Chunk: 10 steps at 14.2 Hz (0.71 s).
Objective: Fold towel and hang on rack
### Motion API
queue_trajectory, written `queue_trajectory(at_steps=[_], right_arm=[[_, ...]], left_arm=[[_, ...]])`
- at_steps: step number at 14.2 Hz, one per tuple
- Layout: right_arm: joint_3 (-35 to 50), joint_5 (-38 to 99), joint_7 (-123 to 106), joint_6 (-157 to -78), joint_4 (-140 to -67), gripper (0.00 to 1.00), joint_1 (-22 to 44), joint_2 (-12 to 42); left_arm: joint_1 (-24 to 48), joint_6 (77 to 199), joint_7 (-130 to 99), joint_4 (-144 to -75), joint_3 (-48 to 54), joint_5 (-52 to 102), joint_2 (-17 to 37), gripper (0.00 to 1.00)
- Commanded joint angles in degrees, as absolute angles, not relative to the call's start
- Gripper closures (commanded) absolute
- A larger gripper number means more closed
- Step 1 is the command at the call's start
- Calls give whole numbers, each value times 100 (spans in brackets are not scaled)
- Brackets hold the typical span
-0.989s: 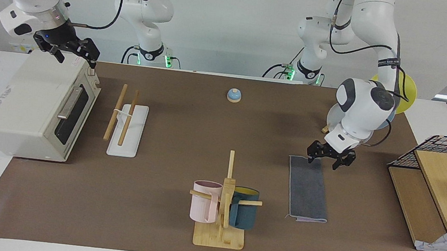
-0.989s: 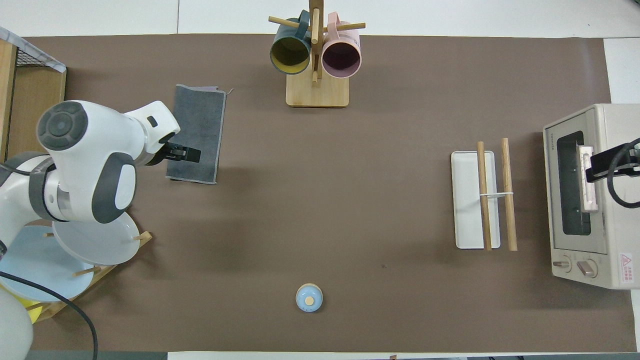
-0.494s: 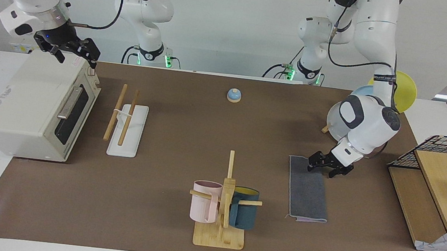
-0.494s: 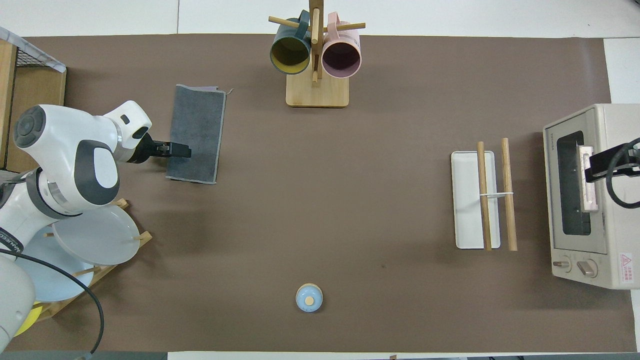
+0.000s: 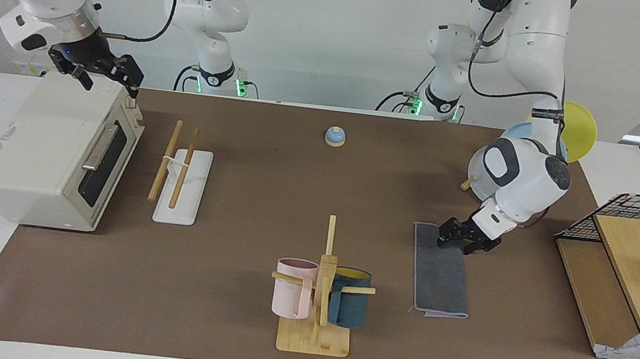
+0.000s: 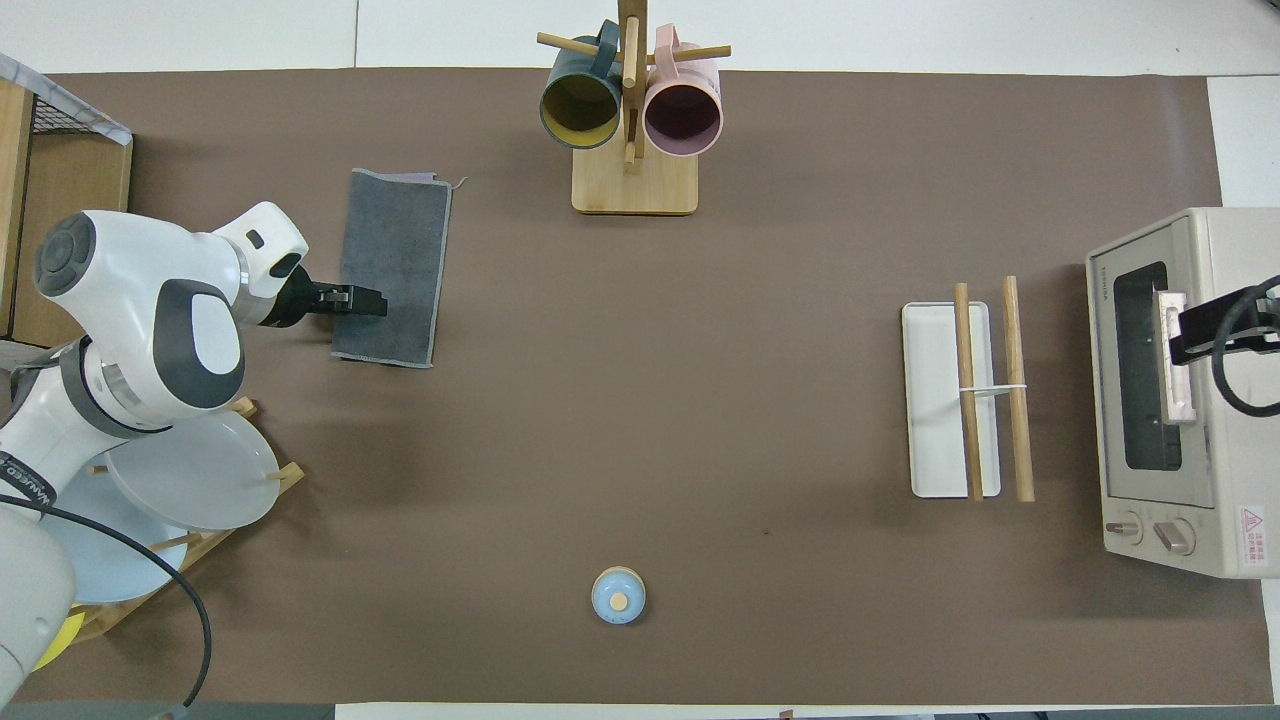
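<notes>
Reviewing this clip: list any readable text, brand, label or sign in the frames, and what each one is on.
Nothing reads cleanly.
Toaster oven: brand lettering above its window, a red warning sticker by the knobs and print on its top, all too small to read.
Both arms: black bands with white lettering, too small to read.

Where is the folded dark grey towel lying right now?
The folded dark grey towel lies flat on the brown mat toward the left arm's end, beside the wooden mug tree.

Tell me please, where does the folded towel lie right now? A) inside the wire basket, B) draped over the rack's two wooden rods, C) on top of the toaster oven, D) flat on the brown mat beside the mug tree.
D: the towel lies flat on the brown mat beside the mug tree, with the left gripper at its edge; the rack is bare.
</notes>
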<state>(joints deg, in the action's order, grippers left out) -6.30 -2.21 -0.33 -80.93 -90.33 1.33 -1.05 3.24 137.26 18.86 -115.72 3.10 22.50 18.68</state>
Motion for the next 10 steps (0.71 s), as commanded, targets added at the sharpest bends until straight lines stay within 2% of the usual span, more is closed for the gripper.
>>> queue_trajectory(at_steps=[1, 3, 6, 9, 10], right_arm=[[-606, -149, -141, -8139, -9123, 0, 88, -185], [-606, -149, -149, -8139, -9123, 0, 79, -185], [-606, -149, -149, -8139, -9123, 0, 79, -185], [-606, -149, -149, -8139, -9123, 0, 88, -185], [-606, -149, -149, -8139, -9123, 0, 88, -185]], left_arm=[[325, 13588, 2030, -11619, 325, 2382, 1890, 36], [334, 13588, 2030, -11654, 316, 2382, 1881, 50], [334, 13597, 2092, -11698, 316, 2373, 1872, 50], [325, 13597, 2118, -11698, 308, 2356, 1872, 81], [316, 13597, 2109, -11690, 299, 2347, 1872, 100]])
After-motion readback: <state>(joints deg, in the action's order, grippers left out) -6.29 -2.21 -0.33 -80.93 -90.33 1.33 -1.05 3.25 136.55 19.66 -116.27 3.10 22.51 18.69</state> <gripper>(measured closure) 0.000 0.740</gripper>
